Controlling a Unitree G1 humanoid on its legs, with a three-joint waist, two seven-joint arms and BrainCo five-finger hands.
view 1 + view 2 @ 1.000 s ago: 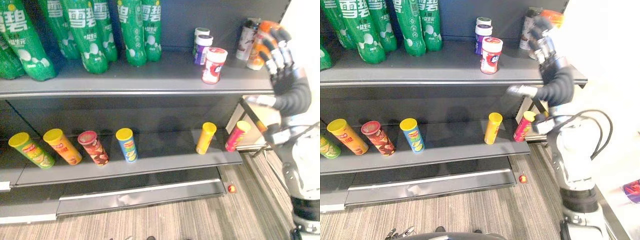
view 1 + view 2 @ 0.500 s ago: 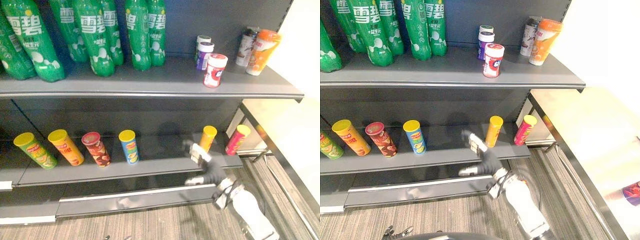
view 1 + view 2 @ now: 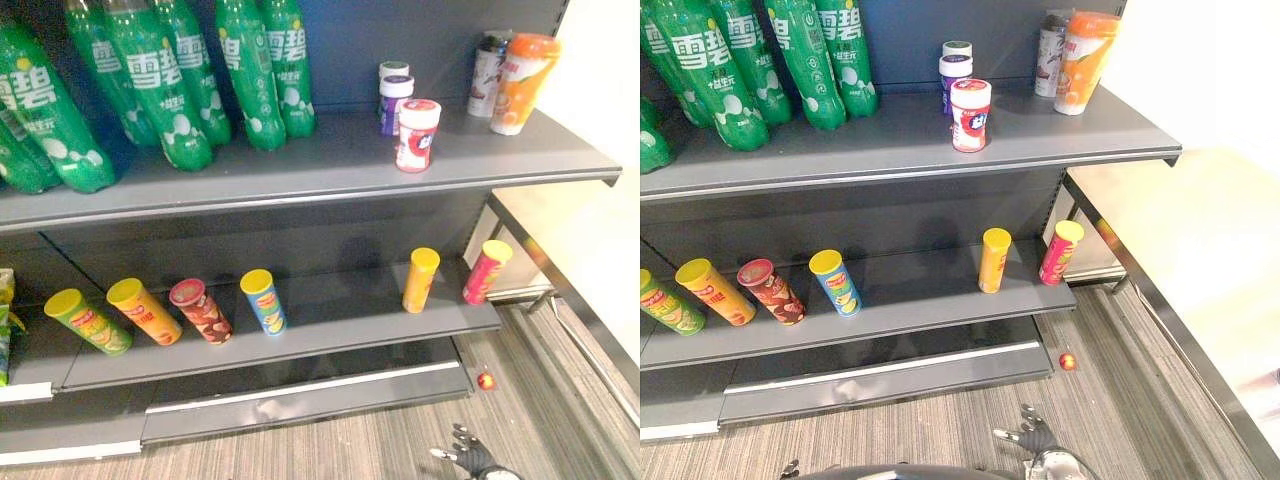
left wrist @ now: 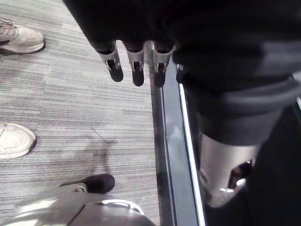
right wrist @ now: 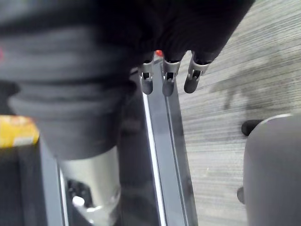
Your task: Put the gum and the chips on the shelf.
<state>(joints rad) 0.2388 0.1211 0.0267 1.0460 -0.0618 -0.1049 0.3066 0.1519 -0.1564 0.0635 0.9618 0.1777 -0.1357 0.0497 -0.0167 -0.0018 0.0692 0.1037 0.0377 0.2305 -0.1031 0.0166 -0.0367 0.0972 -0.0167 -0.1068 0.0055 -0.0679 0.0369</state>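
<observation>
The right hand (image 5: 168, 81) hung low over the carpet with straight, released fingers holding nothing, and the left hand (image 4: 137, 70) hung likewise slack and empty, apparently because both were done with the shelving. Each hand's thumb could be made out in its wrist view, and the head views cut the right hand at their near edge. A small red ball (image 3: 486, 381) lay on the floor just right of the shelf base. On the lower shelf (image 3: 340, 330) the yellow chips can (image 3: 420, 280) stood upright near the right end beside a pink can (image 3: 487, 272). The red gum jar (image 3: 415, 134) stood on the upper shelf (image 3: 300, 175), partly masking two jars (image 3: 392, 88) behind it.
</observation>
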